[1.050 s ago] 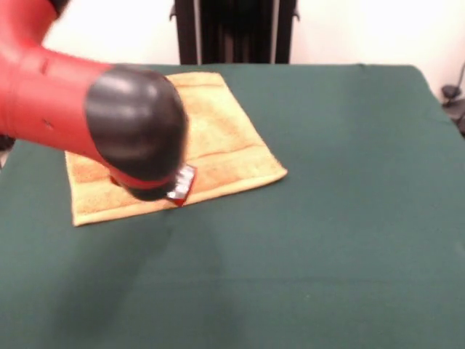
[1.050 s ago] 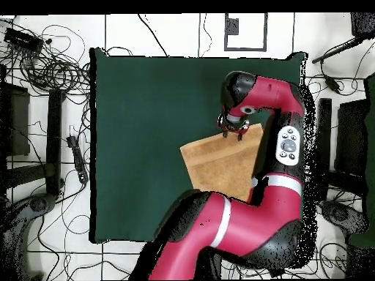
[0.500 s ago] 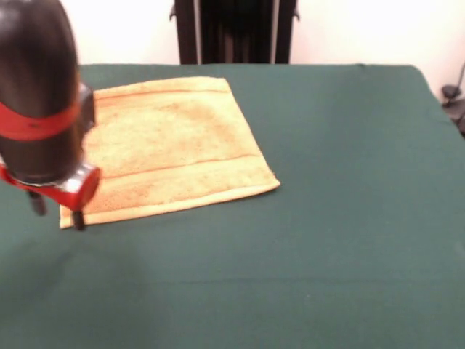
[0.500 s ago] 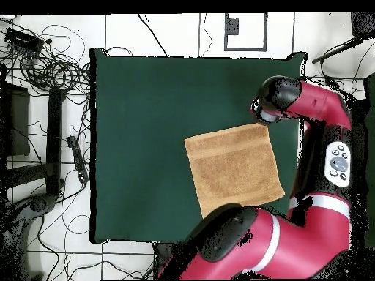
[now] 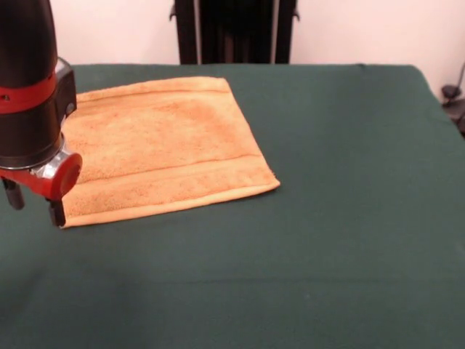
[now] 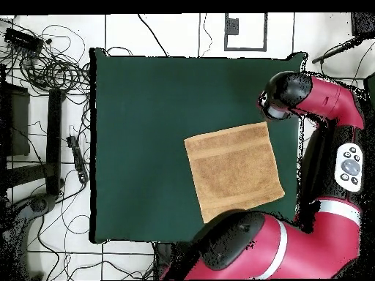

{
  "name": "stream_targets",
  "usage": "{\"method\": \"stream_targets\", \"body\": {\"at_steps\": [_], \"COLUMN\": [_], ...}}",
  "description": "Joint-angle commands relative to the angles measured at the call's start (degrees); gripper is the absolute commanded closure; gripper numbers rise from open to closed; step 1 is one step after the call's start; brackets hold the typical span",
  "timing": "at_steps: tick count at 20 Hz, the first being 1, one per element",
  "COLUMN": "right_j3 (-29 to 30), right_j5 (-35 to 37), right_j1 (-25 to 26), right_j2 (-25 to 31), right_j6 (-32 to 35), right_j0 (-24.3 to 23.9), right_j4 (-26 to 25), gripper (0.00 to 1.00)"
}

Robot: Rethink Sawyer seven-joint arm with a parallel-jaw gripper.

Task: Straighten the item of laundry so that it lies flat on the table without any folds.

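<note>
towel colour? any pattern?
Yellow-orange terry towel, plain with a woven band near two ends; front view shows it best.

You have the towel [image 5: 163,149] spread flat on the table [image 5: 341,218], hems showing, no folds visible. Gripper [image 5: 34,205] hangs at its left corner, fingers apart, holding nothing.

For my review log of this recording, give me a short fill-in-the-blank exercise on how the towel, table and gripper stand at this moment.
1. The towel lies spread ____ on the table.
2. The table's cloth is dark ____.
3. The gripper holds ____ between its two fingers.
4. In the front view the gripper hangs by the towel's near ____ corner.

Missing words: flat; green; nothing; left
</note>
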Motion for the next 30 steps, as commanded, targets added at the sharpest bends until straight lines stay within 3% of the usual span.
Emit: {"method": "stream_targets", "body": {"at_steps": [1,4,11,30], "right_j3": [10.26,8.74,5.25,7.88], "right_j5": [-8.19,-8.69,-5.28,-9.21], "right_j1": [1.78,3.33,5.36,4.28], "right_j2": [10.95,9.89,8.99,8.17], "right_j6": [-18.38,-12.74,-12.20,-7.75], "right_j0": [-0.20,0.19,1.07,0.20], "right_j4": [-0.74,-1.09,-2.43,-2.03], "gripper": [0.00,0.00,0.00,0.00]}}
